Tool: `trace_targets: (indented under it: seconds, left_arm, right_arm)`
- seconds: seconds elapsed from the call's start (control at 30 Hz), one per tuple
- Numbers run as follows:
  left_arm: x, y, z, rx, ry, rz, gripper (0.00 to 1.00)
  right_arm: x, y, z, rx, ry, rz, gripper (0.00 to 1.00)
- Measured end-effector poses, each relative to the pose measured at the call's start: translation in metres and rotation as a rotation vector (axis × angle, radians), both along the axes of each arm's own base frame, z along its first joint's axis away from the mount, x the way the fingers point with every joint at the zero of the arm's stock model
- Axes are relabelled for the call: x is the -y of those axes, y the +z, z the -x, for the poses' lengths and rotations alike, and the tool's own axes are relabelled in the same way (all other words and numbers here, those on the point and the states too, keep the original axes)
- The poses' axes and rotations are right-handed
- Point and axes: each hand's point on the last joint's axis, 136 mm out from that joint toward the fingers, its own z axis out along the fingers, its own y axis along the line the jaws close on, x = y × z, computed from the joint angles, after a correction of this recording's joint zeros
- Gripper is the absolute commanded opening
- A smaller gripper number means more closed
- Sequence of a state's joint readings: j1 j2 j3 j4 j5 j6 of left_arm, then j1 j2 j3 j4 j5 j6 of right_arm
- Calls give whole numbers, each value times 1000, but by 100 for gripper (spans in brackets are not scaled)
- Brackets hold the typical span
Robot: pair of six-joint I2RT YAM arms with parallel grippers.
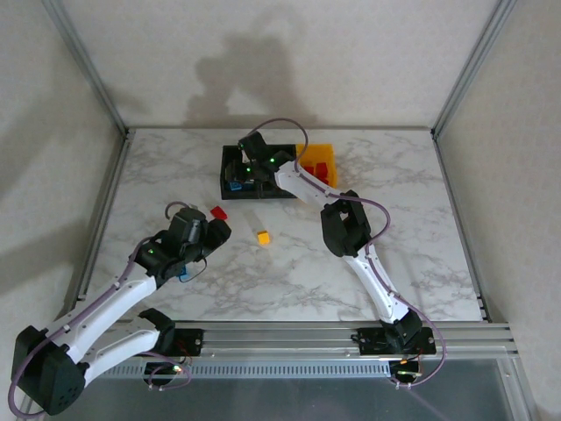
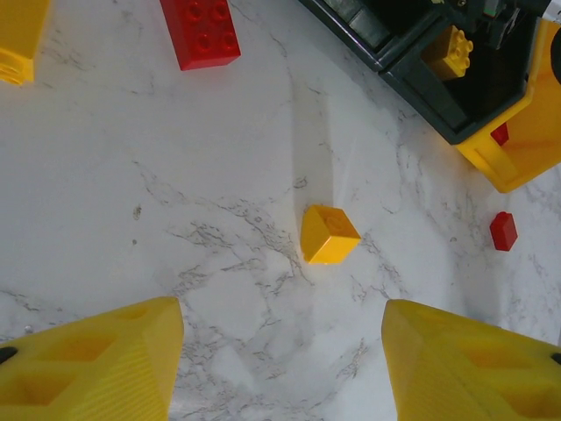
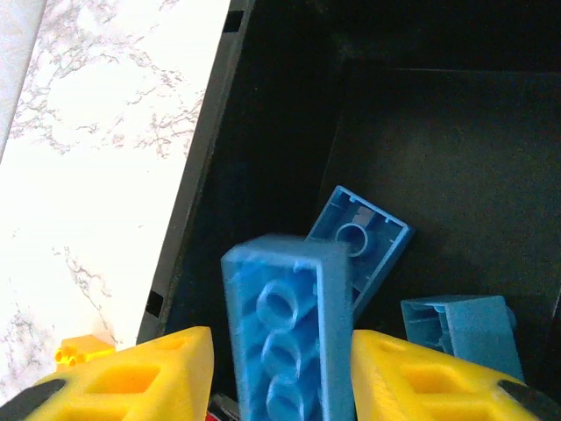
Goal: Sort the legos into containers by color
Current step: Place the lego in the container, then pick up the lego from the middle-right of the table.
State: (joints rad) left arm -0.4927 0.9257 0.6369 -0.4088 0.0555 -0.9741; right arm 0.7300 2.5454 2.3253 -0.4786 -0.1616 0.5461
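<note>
My right gripper (image 3: 280,377) hangs over the left black bin (image 3: 202,175) of the containers (image 1: 263,167). Its jaws are parted around a blurred blue lego (image 3: 289,324), with a gap on the left side. Two more blue legos (image 3: 359,241) lie on that bin's floor. My left gripper (image 2: 280,351) is open and empty above the table. A yellow lego (image 2: 330,234) lies just ahead of it and a red lego (image 2: 202,31) lies farther off. The middle black bin (image 2: 429,88) holds a yellow lego (image 2: 451,51). The yellow bin (image 1: 320,162) holds red legos.
A small red lego (image 2: 503,231) lies on the marble table near the yellow bin's corner (image 2: 526,140). Another yellow piece (image 2: 19,39) shows at the left wrist view's top left. The right arm (image 1: 351,228) stretches across the table's middle toward the bins.
</note>
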Motion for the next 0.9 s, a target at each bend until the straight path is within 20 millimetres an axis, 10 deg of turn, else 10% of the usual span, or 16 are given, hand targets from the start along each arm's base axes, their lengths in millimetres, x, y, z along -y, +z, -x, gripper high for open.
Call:
trace_targets:
  seconds: [0.33,0.53,0.73,0.9]
  left_arm:
    - [0,-1,-1,-3,-1,-2,62]
    - [1,-6,-1,-16,-7,-16,62]
    - [7,-11,-7,-33,-41,-39,63]
    - [31,-8,-13,-21,-133,-39,63]
  right_arm:
    - [9,16,5,34,-8,22,48]
    - [31,61,31,95,-16,34,49]
    - [73,103,68,160,-46,35,55]
    - [123,95,100,152,-95,93,61]
